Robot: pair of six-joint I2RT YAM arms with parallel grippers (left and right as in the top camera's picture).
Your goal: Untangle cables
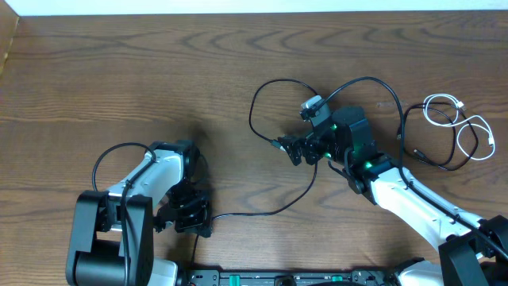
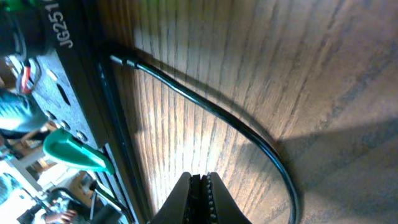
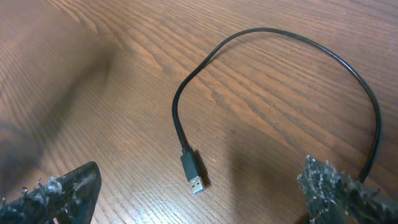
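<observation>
- Overhead first: the right tool (image 1: 295,149) hangs over the middle of the counter (image 1: 119,71), right at the foot of a black loop (image 1: 255,107) that curls up and away from it.
- My read is that it sits there because the loop's free end is the easiest place to start pulling a strand out.
- A trailing black cable (image 1: 298,195) runs down from there toward the left tool (image 1: 190,216), which is tucked low by its own base.
- Far right, a white cable (image 1: 456,119) lies bunched with another black one, well apart from both arms.
- Left wrist now: the left tool (image 2: 199,190) is clenched, fingers pressed together with nothing visible between them.
- The trailing black cable (image 2: 217,115) arcs past beside it, flat on the wood. It looks parked.
- Right wrist: the right tool (image 3: 199,174) is released, its fingers spread wide.
- The USB plug (image 3: 193,169) lies on the counter between them, and the black loop (image 3: 267,30) sweeps around beyond.
- That looks lined up to pinch the plug end.
</observation>
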